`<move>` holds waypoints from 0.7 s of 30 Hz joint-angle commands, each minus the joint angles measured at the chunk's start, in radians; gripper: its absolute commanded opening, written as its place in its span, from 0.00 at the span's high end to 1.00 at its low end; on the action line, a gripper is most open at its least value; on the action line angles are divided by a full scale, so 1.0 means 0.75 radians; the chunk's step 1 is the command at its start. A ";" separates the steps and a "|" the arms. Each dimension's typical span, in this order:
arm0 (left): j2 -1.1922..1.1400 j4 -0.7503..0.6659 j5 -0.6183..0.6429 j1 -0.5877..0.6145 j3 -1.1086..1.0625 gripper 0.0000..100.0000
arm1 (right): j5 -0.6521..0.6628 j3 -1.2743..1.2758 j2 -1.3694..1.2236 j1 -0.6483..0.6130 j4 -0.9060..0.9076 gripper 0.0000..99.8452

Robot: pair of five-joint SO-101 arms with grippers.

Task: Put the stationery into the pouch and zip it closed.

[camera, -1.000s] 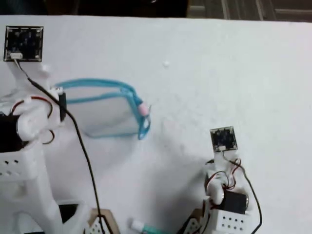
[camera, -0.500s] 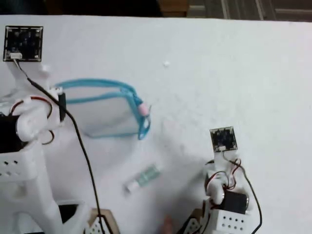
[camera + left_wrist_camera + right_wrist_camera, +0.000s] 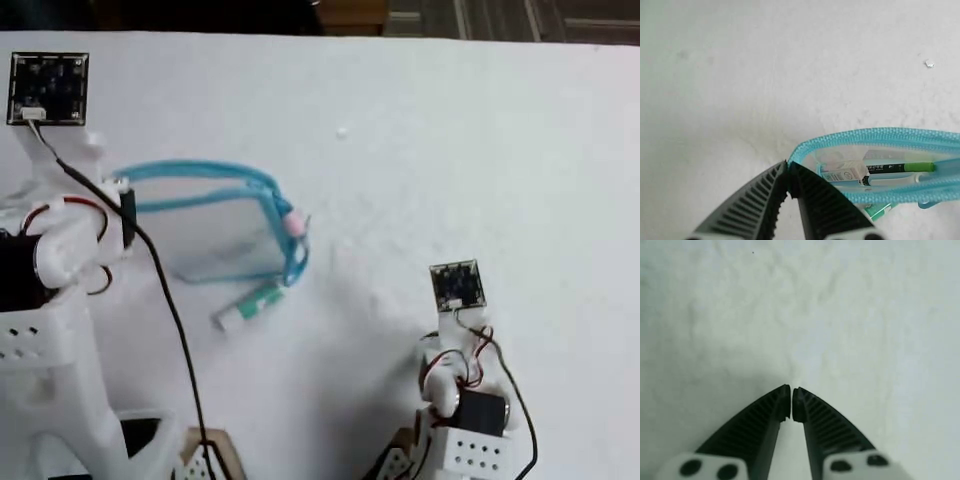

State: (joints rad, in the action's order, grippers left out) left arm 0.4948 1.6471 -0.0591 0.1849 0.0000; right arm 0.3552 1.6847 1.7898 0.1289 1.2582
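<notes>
— Grippers first: how do they stand?
— The left gripper [image 3: 788, 172] has its jaws pressed together on the corner of the pouch [image 3: 875, 134], right at the end of the zip. The right gripper [image 3: 791, 402] has its jaws all but touching, with nothing between them, over bare table [image 3: 840, 315].
— And where does the pouch lie?
— It stretches straight away from the left gripper's tips on the table, its mouth gaping. Inside, just past the tips, sit a pen [image 3: 890, 167] with a green cap and a white labelled piece [image 3: 842, 175].
— Anything outside it?
— A green and white stick [image 3: 250, 305] lies on the table just beside the pouch's far corner, well apart from the left gripper and between the two arms.
</notes>
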 commanded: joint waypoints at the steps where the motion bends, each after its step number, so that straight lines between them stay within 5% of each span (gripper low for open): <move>1: -0.107 0.006 -0.008 -0.017 -0.094 0.98 | 0.002 0.010 0.005 -0.003 0.003 0.98; 21: -0.097 -0.016 -0.010 -0.011 -0.215 0.98 | -0.004 0.010 0.003 -0.007 0.005 0.98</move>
State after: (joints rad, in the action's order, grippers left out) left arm 0.4948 1.6287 -0.0591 0.1849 -0.0506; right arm 0.3552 1.6847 1.7898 0.1289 1.2597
